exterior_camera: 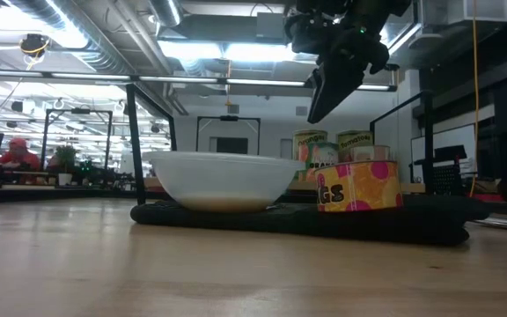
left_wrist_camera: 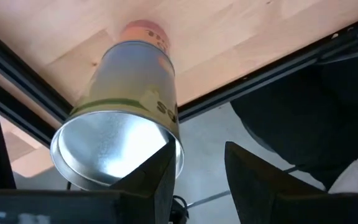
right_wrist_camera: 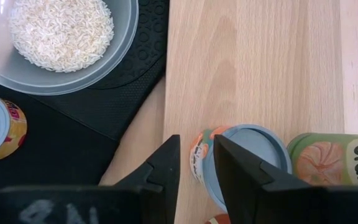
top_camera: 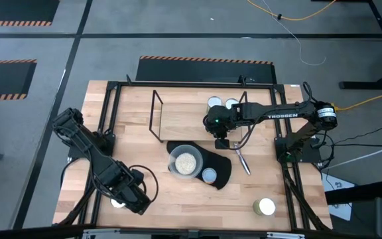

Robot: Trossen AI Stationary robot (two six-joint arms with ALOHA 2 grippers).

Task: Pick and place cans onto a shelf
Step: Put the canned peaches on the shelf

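My right gripper [top_camera: 221, 141] hangs high over the table's middle right, fingers a little apart with nothing between them. Below it stand a bluish-topped can [right_wrist_camera: 248, 160] and an orange-labelled can [right_wrist_camera: 334, 158]. Two cans [top_camera: 223, 103] stand at the far side, one [top_camera: 209, 174] on the black mat, one [top_camera: 266, 206] near the front right. The shelf [top_camera: 158, 117] of thin black rods stands under the two far cans. My left gripper [left_wrist_camera: 197, 180] is at the front left corner, slightly open. A silver-topped can [left_wrist_camera: 114, 149] stands beside one of its fingers, outside the gap. My left gripper points steeply down beside the silver-topped can. One finger [left_wrist_camera: 165, 180] overlaps the can's top rim [left_wrist_camera: 166, 140] in the wrist view. I cannot tell whether it touches. The can stands upright on an orange-red can.
A clear bowl of pale grains [top_camera: 186, 161] sits on the black mat [top_camera: 221, 166] in the middle. A metal utensil [top_camera: 243, 161] lies right of it. The table's black frame [left_wrist_camera: 253, 74] runs close by the left can.
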